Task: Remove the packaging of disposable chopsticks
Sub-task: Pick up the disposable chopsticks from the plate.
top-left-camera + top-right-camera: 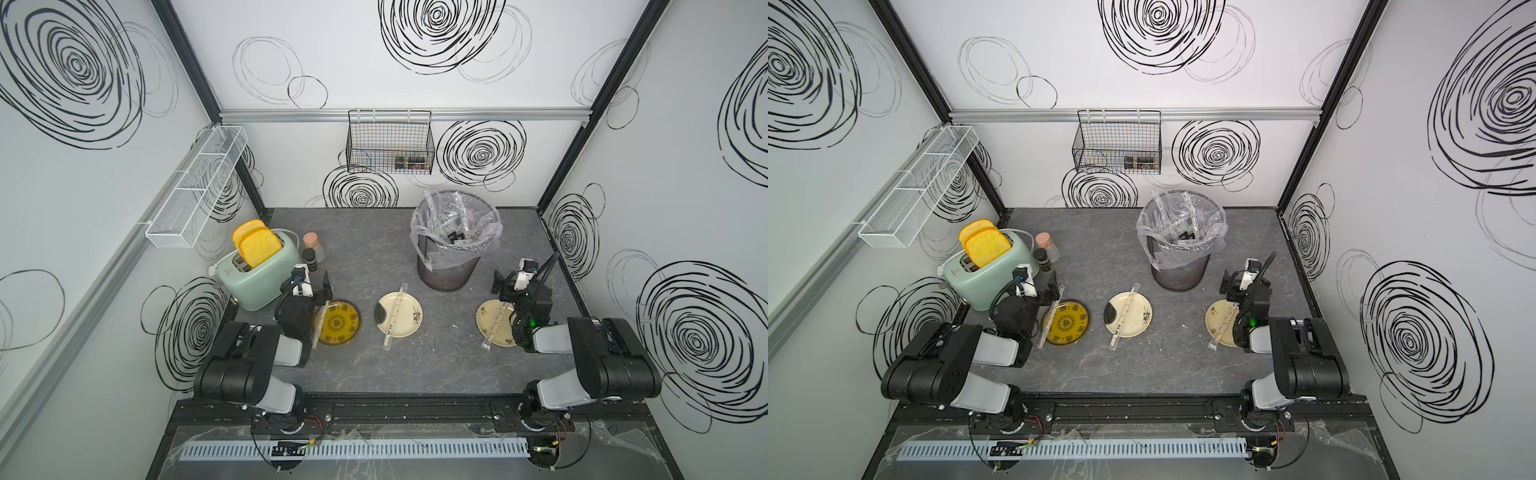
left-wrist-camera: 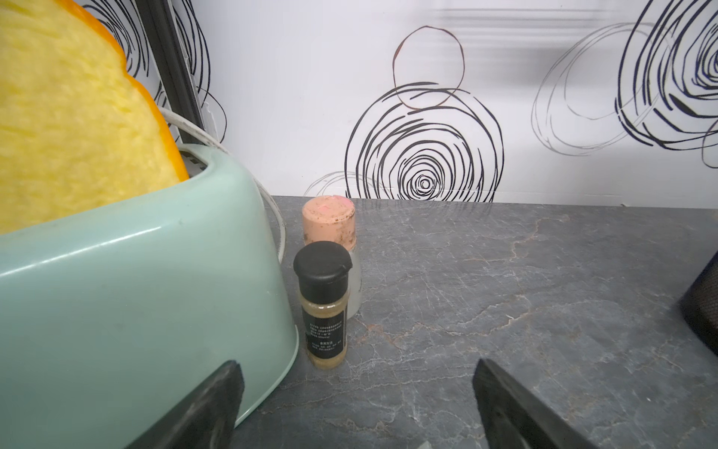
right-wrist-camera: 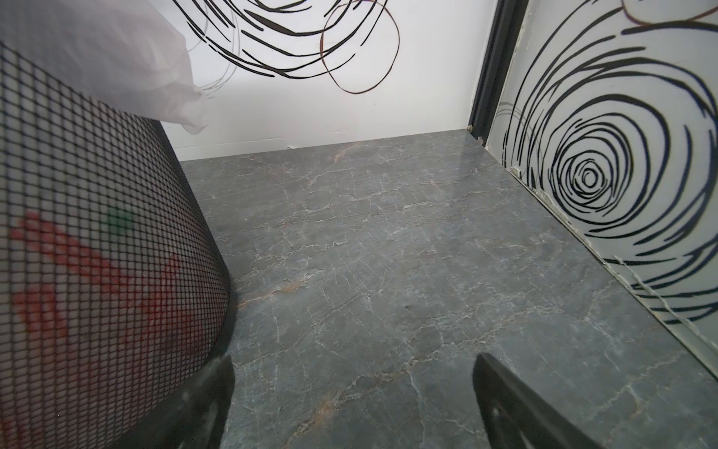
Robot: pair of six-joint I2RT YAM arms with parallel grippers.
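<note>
In both top views, three pairs of disposable chopsticks lie in their clear packaging, each slanted across a plate. One pair point(image 1: 322, 322) point(image 1: 1050, 320) lies on the yellow patterned plate point(image 1: 345, 328). Another point(image 1: 395, 316) point(image 1: 1126, 316) lies on the middle cream plate point(image 1: 409, 324). The last point(image 1: 495, 324) point(image 1: 1224, 324) lies on the right cream plate point(image 1: 484, 316). My left gripper point(image 1: 311, 279) point(image 2: 357, 404) hovers open behind the yellow plate, empty. My right gripper point(image 1: 512, 279) point(image 3: 353, 400) is open and empty behind the right plate, beside the bin.
A black mesh bin point(image 1: 449, 266) point(image 3: 97, 233) with a clear liner holds discarded clear sleeves at the back. A mint toaster point(image 1: 257, 278) point(image 2: 136, 291) with toast and two spice bottles point(image 2: 324, 303) stand close to the left gripper. Walls enclose three sides.
</note>
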